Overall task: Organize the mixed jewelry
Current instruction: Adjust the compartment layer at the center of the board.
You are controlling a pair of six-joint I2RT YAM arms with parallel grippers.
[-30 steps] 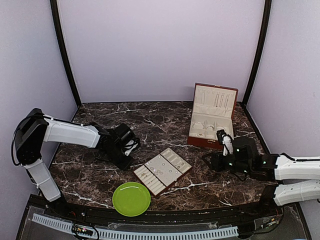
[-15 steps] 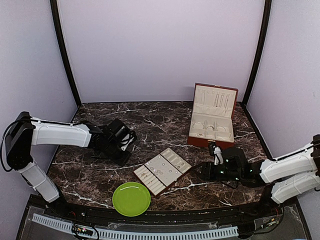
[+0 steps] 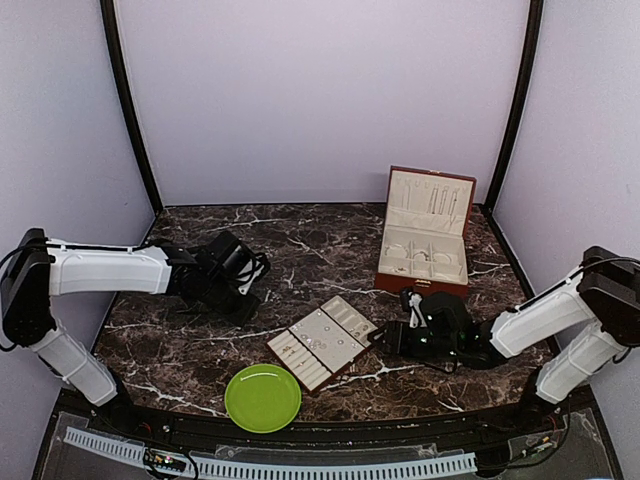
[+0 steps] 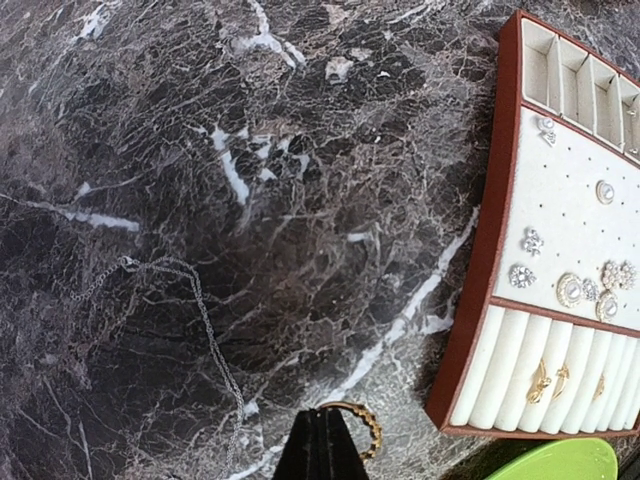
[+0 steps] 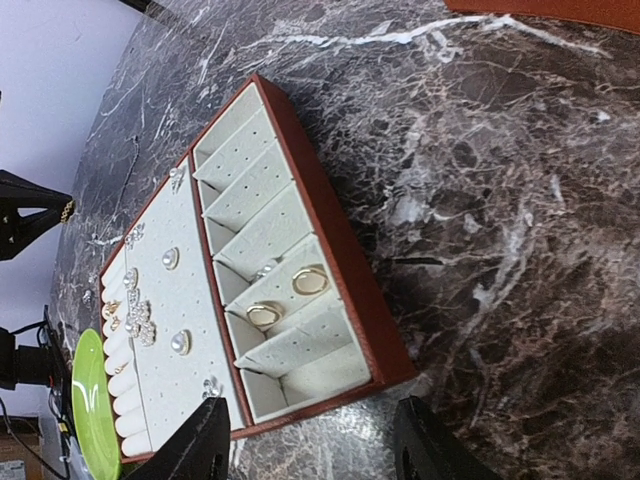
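My left gripper (image 4: 322,415) is shut on a small gold beaded ring (image 4: 366,425), left of the tray; it also shows in the top view (image 3: 250,281). A thin silver chain (image 4: 190,310) lies loose on the marble beside it. The cream-lined tray (image 3: 347,362) with reddish-brown edges holds pearl and crystal studs (image 4: 605,191), gold rings in its rolls (image 4: 548,378) and two gold oval earrings (image 5: 310,280) in a compartment. My right gripper (image 5: 310,452) is open and empty, just off the tray's corner (image 5: 385,370); the top view shows it right of the tray (image 3: 392,338).
An open reddish-brown box (image 3: 425,235) with cream lining stands at the back right. A green plate (image 3: 262,397) lies at the near edge, in front of the tray. Dark marble table (image 3: 300,240) with walls round it.
My right arm has reached left, bringing its open gripper close to the tray's right corner. My left gripper has drawn back a little to the left, still shut.
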